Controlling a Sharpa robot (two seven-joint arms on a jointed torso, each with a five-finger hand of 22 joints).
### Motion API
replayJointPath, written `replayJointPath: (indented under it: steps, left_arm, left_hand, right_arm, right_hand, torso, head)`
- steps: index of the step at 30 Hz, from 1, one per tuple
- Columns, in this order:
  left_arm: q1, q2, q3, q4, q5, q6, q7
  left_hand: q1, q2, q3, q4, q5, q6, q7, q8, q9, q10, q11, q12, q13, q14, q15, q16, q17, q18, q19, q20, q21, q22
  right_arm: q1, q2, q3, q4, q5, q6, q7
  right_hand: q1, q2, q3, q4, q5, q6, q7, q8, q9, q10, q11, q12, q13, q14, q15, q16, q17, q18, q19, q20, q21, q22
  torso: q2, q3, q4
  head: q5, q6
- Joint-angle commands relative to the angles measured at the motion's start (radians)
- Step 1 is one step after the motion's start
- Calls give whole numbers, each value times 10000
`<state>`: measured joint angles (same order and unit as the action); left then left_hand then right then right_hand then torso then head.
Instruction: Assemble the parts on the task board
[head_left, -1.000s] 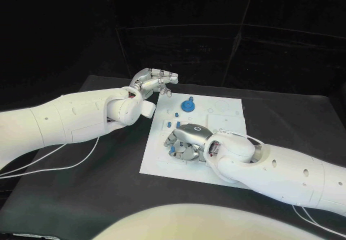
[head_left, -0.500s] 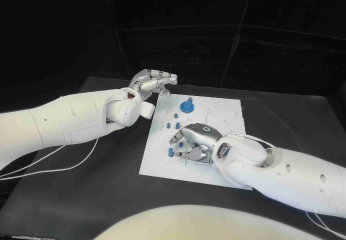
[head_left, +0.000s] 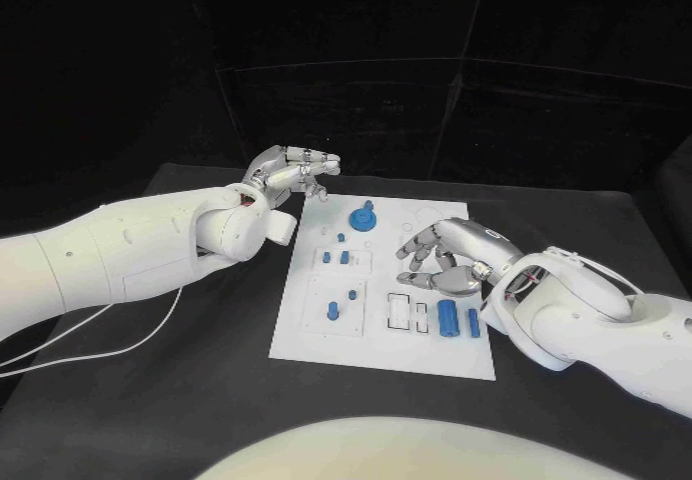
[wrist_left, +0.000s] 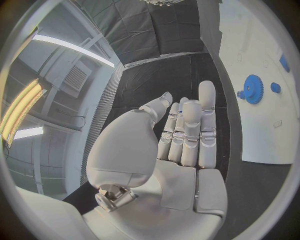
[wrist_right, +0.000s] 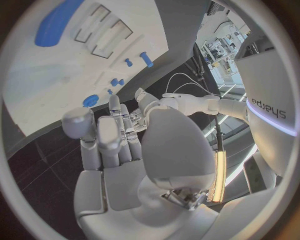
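The desk is black and takes up the lower half of the frame. The task board, a white rectangular plate, lies at centre frame on it, with recessed slots and outlines in its surface. My left robot hand hangs above the desk just off the board's upper left corner, fingers close together, nothing visible in them. My right robot hand is over the board's right edge, fingers loosely bent and apart, holding nothing that I can see.

Parts, all blue: a round gear-like piece stands near the board's top centre; two long bars lie side by side at the right, below my right robot hand; a small piece sits at centre left; two short pegs stand above it.

My right wrist covers part of the board's right edge. The smallest parts' shapes are hard to make out.
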<state>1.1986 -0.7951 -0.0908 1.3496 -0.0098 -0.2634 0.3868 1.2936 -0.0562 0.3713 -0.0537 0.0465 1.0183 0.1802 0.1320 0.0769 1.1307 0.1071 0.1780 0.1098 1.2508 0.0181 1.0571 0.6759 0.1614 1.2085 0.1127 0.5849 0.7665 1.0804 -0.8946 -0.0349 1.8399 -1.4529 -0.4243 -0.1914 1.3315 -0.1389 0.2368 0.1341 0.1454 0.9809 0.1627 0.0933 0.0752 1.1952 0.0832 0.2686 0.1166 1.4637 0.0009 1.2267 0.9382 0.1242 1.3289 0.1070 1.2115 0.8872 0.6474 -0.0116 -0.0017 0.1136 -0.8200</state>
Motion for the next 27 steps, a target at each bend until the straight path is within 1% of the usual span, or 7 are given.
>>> replayJointPath:
  steps: [1, 5, 8, 9, 15, 20, 27]
  left_arm:
    - [16, -35, 8, 61, 28, 62, 42]
    - [16, -72, 7, 124, 28, 54, 45]
    - [16, -101, 7, 179, 28, 51, 44]
    - [16, -109, 7, 193, 28, 50, 44]
    - [16, -146, 6, 244, 28, 50, 46]
    - [16, -150, 6, 258, 28, 58, 49]
    - [15, -159, 4, 266, 28, 66, 47]
  left_hand:
    - [7, 96, -63, -12, 21, -58, -10, 45, -10, -59, -25, 65, 10, -72, 21, -19, -9, 201, 7, 61, -9, -10]
    - [9, 100, -72, -11, 21, -62, -10, 50, -11, -66, -25, 74, 13, -74, 22, -17, -11, 202, 8, 63, -15, -16]
    - [9, 100, -72, -11, 21, -62, -10, 50, -11, -66, -25, 74, 13, -74, 22, -17, -11, 202, 8, 63, -15, -16]
    - [9, 100, -72, -11, 21, -62, -10, 50, -11, -66, -25, 74, 13, -74, 22, -17, -11, 202, 8, 63, -15, -16]
    - [9, 100, -72, -11, 21, -62, -10, 50, -11, -66, -25, 74, 13, -74, 22, -17, -11, 202, 8, 63, -15, -16]
    - [9, 100, -72, -11, 21, -62, -10, 50, -11, -66, -25, 74, 13, -74, 22, -17, -11, 202, 8, 63, -15, -16]
    - [9, 100, -72, -11, 21, -62, -10, 50, -11, -66, -25, 74, 13, -74, 22, -17, -11, 202, 8, 63, -15, -16]
  right_arm:
    - [42, -417, -6, 140, 1066, -190, -1014]
    - [52, -869, -13, 138, 1222, 365, -1826]
    - [41, -1146, -19, 131, 1227, 743, -2394]
    - [22, -1235, -21, 148, 1184, 854, -2577]
    - [-113, -1525, -29, 290, 720, 1356, -3317]
    - [-267, -1519, -32, 369, 345, 1560, -3616]
    - [-542, -1300, -35, 349, 150, 1632, -3667]
  right_hand:
    - [-273, -144, -460, 245, 78, 155, -233, 215, 48, 940, -284, 890, 537, 186, -250, 400, 613, -150, 389, -211, 487, 788]
    - [-791, -139, -1199, 807, 581, 388, -497, 634, 162, 1385, -522, 2312, 1679, 332, -477, 786, 1166, -347, 828, -459, 1120, 1870]
    - [-785, 11, -2146, 1394, 494, 289, -644, 1182, 358, 646, -677, 4765, 4407, 349, -470, 1035, 1480, -406, 882, -538, 1303, 2144]
    - [-897, 151, -2254, 1535, 472, 297, -593, 1269, 393, 640, -611, 5109, 4821, 355, -537, 1066, 1525, -394, 877, -541, 1307, 2147]
    - [-1385, 490, -3212, 1568, 343, 269, -664, 1852, 735, 906, -668, 7360, 7655, 416, -602, 1359, 1971, -419, 923, -558, 1426, 2347]
    - [-1438, 544, -3579, 1569, 315, 206, -693, 2076, 910, 1042, -685, 7957, 8494, 440, -603, 1492, 2191, -421, 927, -575, 1451, 2391]
    - [-1341, 564, -3778, 1562, 388, 160, -710, 2260, 1068, 1198, -710, 8403, 9121, 466, -613, 1611, 2400, -428, 938, -587, 1478, 2443]
  torso:
    - [-19, -20, -84]
    - [-21, -50, -134]
    - [-17, -55, -180]
    - [-14, -54, -196]
    - [-9, -51, -264]
    - [-14, -49, -216]
    - [-3, -58, -211]
  head:
    - [-250, 59]
    - [-498, 116]
    - [-663, 138]
    - [-720, 132]
    - [-898, 175]
    - [-1033, 168]
    - [-1062, 151]
